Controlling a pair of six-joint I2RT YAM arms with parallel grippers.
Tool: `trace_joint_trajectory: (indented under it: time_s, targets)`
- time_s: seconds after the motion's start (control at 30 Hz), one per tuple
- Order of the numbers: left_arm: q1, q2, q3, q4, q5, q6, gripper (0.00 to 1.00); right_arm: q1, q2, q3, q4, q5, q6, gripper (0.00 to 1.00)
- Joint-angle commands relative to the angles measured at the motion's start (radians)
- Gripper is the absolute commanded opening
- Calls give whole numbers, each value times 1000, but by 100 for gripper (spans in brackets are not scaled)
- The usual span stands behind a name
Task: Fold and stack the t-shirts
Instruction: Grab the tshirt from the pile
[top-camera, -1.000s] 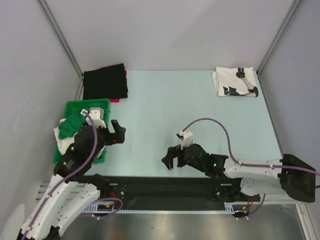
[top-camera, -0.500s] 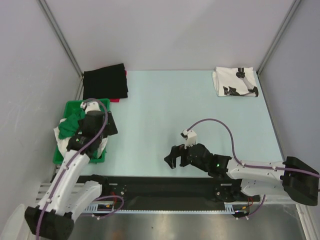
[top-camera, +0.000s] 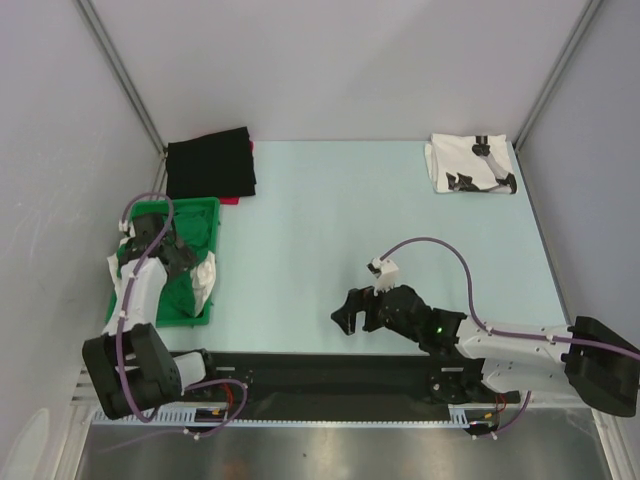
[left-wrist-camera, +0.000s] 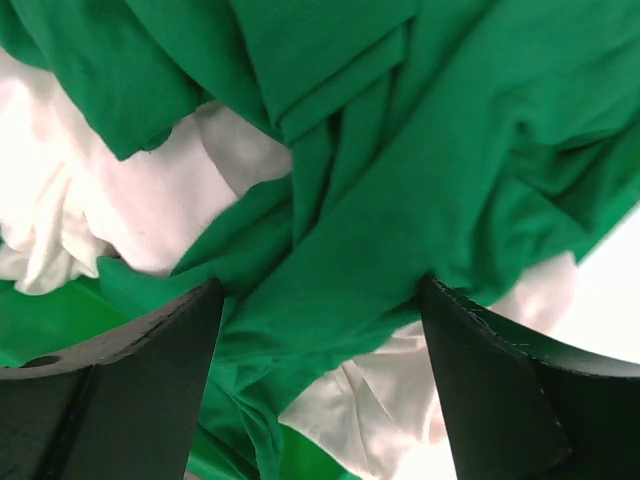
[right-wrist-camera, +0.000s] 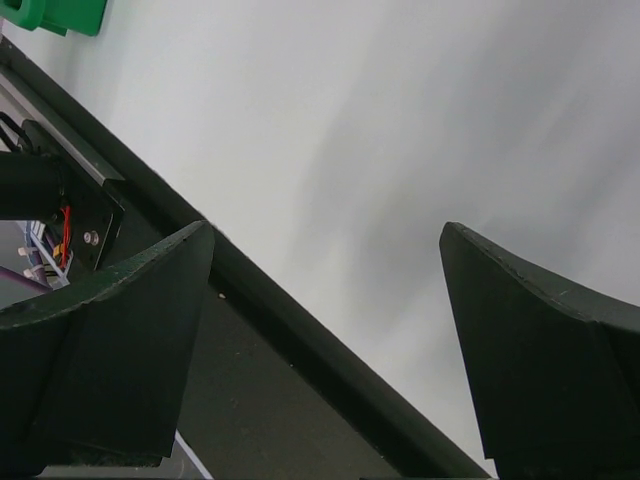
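A crumpled bright green t-shirt (left-wrist-camera: 400, 170) lies in the green bin (top-camera: 200, 204), tangled with white cloth (left-wrist-camera: 150, 210). My left gripper (top-camera: 158, 247) is down over the bin. In the left wrist view the left gripper (left-wrist-camera: 322, 292) is open, its jaws either side of a fold of the green shirt, close above it. A folded white t-shirt with black print (top-camera: 472, 165) lies at the table's far right corner. My right gripper (top-camera: 350, 311) is open and empty, low over the table near the front edge, and it also shows in the right wrist view (right-wrist-camera: 327, 232).
A folded black cloth (top-camera: 210, 165) with a red edge under it lies at the far left, behind the bin. White cloth (top-camera: 205, 276) hangs over the bin's near right side. The black front rail (right-wrist-camera: 300, 350) runs under the right gripper.
My left arm has swung left and lowered its gripper from beside the bin down onto the shirts in it. The right gripper has barely shifted.
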Motion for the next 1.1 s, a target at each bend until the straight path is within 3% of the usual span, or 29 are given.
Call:
trace_joint_trajectory:
  time_s: [0.0,0.1,0.13,0.17,0.2,0.27,0.3,0.63,0.77,0.87,0.93,1.07]
  targets:
    - [36,39,40,25,44,-26,85,-7,-24,-8,57,-4,5,100]
    - [50,76,48,28,64,-29,65,-13,-31,-14,63,-10,7,100]
    - [50,75,51,31,71,-28,47,-15,-29,-16,63,-13,7,100]
    - [50,72,59,32,72,-25,38,-18,-32,-16,65,-16,7,100]
    - [50,58,65,31,65,-25,21,-19,-32,-17,66,-18,7,99]
    - [50,30,76,26,59,-29,5,-22,-31,-19,68,-19,10,100]
    - [50,14,83,12,55,-34,3,-24,-31,-19,69,-22,10,100]
    - [30,-209,309,-121,38,-57,8,-35,-21,-20,74,-33,24,100]
    - [-43,-257,394,-112,73,-127,3,-44,-21,-25,78,-39,25,100]
    - [-215,-238,498,-91,52,-164,0,-52,-38,-31,80,-38,30,100]
    - [-394,-182,583,-89,38,-168,0,-53,-70,-46,69,-8,34,99]
    - [-704,-45,882,-104,29,-96,0,-45,-258,-105,31,103,51,100]
